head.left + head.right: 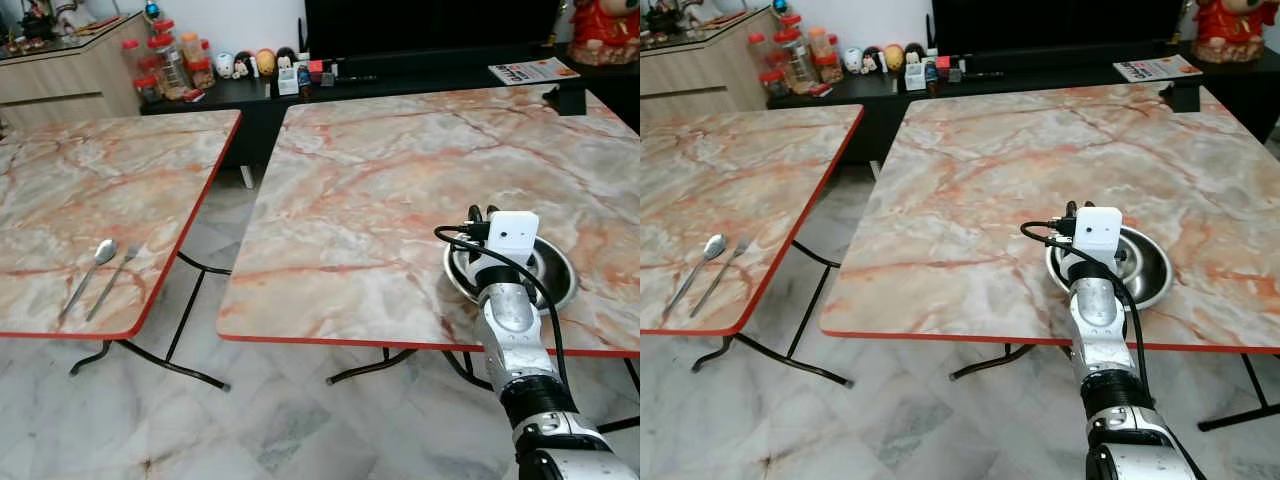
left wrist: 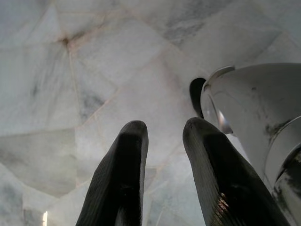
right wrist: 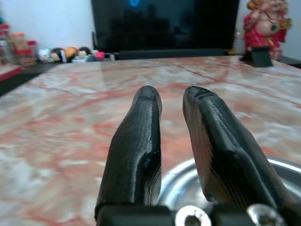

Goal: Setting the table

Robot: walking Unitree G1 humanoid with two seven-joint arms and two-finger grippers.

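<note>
A steel bowl [image 1: 1130,268] sits on the right table [image 1: 990,190], near its front edge. The right gripper [image 3: 171,101] hovers above the bowl, its two fingers [image 3: 141,141] a narrow gap apart and holding nothing. A spoon [image 1: 88,275] and a fork [image 1: 113,282] lie side by side on the left table [image 1: 100,180], well apart from the bowl. The left gripper [image 2: 164,136] hangs idle over the floor [image 2: 94,70], fingers slightly apart and empty.

The bowl looks thin, stiff and light, and its polished surface is probably slippery, so a pinch on the curved wall may slide off. The rim seems the best place to grip, one finger inside and one outside. It should not break, but it could skid on the smooth marble if nudged. The cutlery is flat and thin, likely awkward to lift from the tabletop; the handles are the places to pinch.
</note>
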